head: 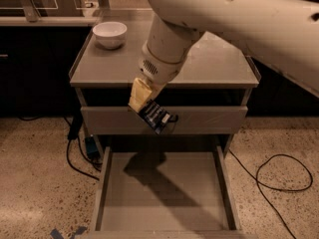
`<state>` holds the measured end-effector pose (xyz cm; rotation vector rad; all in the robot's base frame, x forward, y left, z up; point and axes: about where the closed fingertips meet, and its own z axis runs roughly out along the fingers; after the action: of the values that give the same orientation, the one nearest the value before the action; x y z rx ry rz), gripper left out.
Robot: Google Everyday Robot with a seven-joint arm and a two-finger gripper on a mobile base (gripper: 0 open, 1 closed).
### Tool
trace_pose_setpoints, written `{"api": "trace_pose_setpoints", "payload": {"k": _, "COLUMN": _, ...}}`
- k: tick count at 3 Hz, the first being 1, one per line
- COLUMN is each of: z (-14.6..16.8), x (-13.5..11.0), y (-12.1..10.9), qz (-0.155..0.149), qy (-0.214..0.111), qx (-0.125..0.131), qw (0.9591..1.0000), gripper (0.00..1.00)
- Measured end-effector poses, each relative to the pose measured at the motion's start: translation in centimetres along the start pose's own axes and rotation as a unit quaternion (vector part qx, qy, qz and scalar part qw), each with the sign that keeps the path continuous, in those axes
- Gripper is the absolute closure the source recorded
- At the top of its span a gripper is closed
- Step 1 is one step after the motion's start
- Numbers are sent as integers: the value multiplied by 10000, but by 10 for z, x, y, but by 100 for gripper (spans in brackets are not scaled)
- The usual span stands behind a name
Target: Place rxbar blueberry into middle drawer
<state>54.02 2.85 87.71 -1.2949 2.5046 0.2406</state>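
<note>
My gripper (145, 105) hangs from the white arm in front of the cabinet, over the back of the open drawer. Its yellowish fingers (138, 94) are shut on the rxbar blueberry (156, 116), a dark navy wrapper with white lettering, tilted down to the right. The bar is held in the air in front of the closed grey drawer front (199, 120). The middle drawer (164, 193) is pulled out below, wide and shallow with a bare grey floor; the arm's shadow falls on it.
A white bowl (109, 34) stands at the back left of the cabinet top (214, 63). Black cables (279, 176) lie on the speckled floor to the right, and a cable with a blue plug (91, 146) lies to the left.
</note>
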Motion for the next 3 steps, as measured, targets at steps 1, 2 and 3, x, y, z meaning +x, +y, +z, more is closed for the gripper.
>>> {"api": "trace_pose_setpoints", "payload": {"k": 1, "z": 45, "x": 45, "y": -5, "qz": 97, "qy": 365, "qx": -54, "qw": 9993, "gripper": 100}}
{"api": "trace_pose_setpoints", "payload": {"k": 2, "z": 45, "x": 45, "y": -5, "qz": 98, "qy": 364, "qx": -54, "qw": 9993, "gripper": 100}}
{"api": "trace_pose_setpoints", "payload": {"k": 3, "z": 65, "x": 56, "y": 4, "qz": 123, "qy": 279, "qx": -209, "qw": 9993, "gripper": 100}}
